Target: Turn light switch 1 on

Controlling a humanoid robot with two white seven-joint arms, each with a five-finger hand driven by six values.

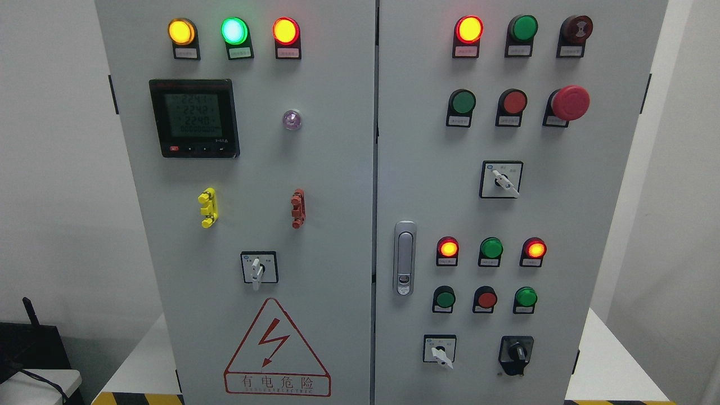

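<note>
Grey two-door cabinet, seen from the head view, cut off at top and bottom. Legible on the left door: red warning triangle with lightning bolt, captioned 有电危险; a line of smaller Latin letters beneath, too fine to read. On the digital meter: three rows of digits each starting 224, remaining characters blurred. Small white tags under every lamp and button, print too small to make out. Light switch 1 therefore not identifiable by label. Candidates: white-handled selector low on the left door, handle pointing down; second white-handled selector mid-height on the right door, handle angled down to the right; third white-handled selector near the bottom of the right door, handle likewise angled down-right; black rotary knob just beside it to the right. Impossible to tell which of these carries number 1. Lit along the top of the left door: yellow lamp, green lamp, red lamp. At the upper right — red mushroom button. Silver latch handle at the right door's left edge. Partly cut off at the bottom edge: yellow-and-black hazard stripe. At the lower left, a dark object, hard to identify. Neither robot hand in view — released, clenched or grasping cannot be told.
</note>
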